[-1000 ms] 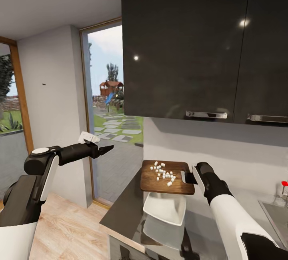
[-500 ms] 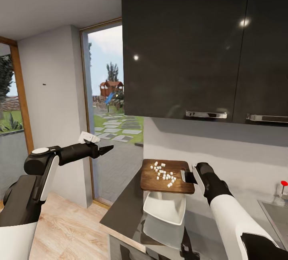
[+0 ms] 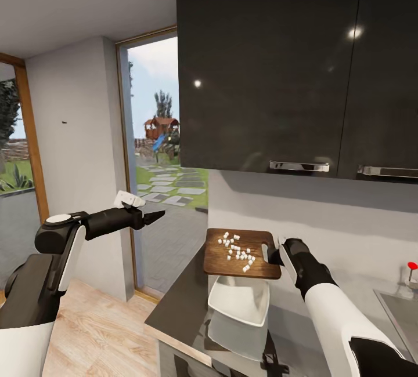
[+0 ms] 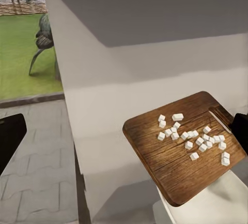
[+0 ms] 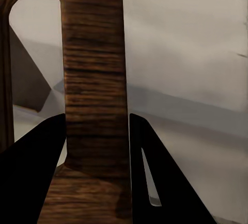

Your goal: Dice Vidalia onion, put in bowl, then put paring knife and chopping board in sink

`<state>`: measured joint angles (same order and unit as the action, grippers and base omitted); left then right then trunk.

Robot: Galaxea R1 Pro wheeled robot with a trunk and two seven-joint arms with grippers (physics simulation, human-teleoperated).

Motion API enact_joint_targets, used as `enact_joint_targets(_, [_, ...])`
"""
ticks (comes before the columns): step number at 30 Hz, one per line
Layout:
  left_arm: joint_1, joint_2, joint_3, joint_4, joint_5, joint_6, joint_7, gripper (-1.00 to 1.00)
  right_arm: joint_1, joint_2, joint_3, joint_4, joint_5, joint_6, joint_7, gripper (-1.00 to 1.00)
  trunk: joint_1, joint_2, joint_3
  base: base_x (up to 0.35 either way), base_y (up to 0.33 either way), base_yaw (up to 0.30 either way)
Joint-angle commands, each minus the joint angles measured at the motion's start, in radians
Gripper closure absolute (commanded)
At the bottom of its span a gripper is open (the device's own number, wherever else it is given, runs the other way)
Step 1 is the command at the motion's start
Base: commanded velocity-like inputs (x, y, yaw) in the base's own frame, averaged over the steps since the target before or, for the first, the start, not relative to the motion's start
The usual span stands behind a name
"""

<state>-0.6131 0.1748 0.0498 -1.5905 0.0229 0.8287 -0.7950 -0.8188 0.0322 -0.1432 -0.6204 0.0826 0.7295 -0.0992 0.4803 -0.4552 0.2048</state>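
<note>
- Dark wood fills the gap between the black fingers [image 5: 49, 167] of the right gripper [image 3: 274, 253]: it is clamped on the handle end of the chopping board [image 3: 241, 254], with the slot cut-out just beside the grip in the right wrist view.
- The board is held in the air above the bowl [image 3: 239, 301], roughly level, its far edge near the pale wall.
- White diced onion pieces [image 3: 238, 252] lie scattered on the board's top, spread across its middle.
- The white bowl sits on the grey glossy countertop [image 3: 180, 307], directly under the board, mirrored in the worktop.
- A corner of the steel sink [image 3: 403, 307] shows at the right, well apart from the bowl.
- The left gripper [image 3: 152, 216] hangs off the counter's end, before the glass door; whether it is released or clenched cannot be told.
</note>
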Motion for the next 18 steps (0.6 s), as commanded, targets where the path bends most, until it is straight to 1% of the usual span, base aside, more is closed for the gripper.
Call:
enact_joint_targets(1, [0.000, 0.000, 0.001, 0.000, 0.002, 0.007, -0.003, -1.00, 0.000, 0.001, -0.006, -0.001, 0.008, 0.004, 0.003, 1.00, 0.000, -0.001, 0.000, 0.000, 0.000, 0.000])
enact_joint_targets(5, [0.000, 0.000, 0.001, 0.000, 0.002, 0.007, -0.003, -1.00, 0.000, 0.002, -0.006, 0.000, 0.008, -0.001, 0.003, 1.00, 0.000, -0.001, 0.000, 0.000, 0.000, 0.000])
enact_joint_targets(8, [0.000, 0.000, 0.001, 0.000, 0.002, 0.007, -0.003, -1.00, 0.000, 0.001, -0.006, 0.006, 0.008, -0.019, 0.003, 1.00, 0.000, -0.001, 0.000, 0.000, -0.006, 0.000])
enact_joint_targets(12, [0.000, 0.000, 0.001, 0.000, 0.002, 0.007, -0.003, -1.00, 0.000, 0.001, -0.006, 0.016, 0.008, -0.039, 0.003, 1.00, 0.000, -0.001, 0.000, 0.000, -0.099, 0.000])
enact_joint_targets(15, [0.000, 0.000, 0.001, 0.000, 0.002, 0.007, -0.003, -1.00, 0.000, 0.001, -0.006, 0.036, 0.008, -0.071, 0.003, 1.00, 0.000, -0.001, 0.000, 0.000, -0.027, 0.000])
enact_joint_targets(18, [0.000, 0.000, 0.001, 0.000, 0.002, 0.007, -0.003, -1.00, 0.000, 0.001, -0.006, 0.040, 0.008, -0.075, 0.003, 1.00, 0.000, -0.001, 0.000, 0.000, -0.004, 0.000])
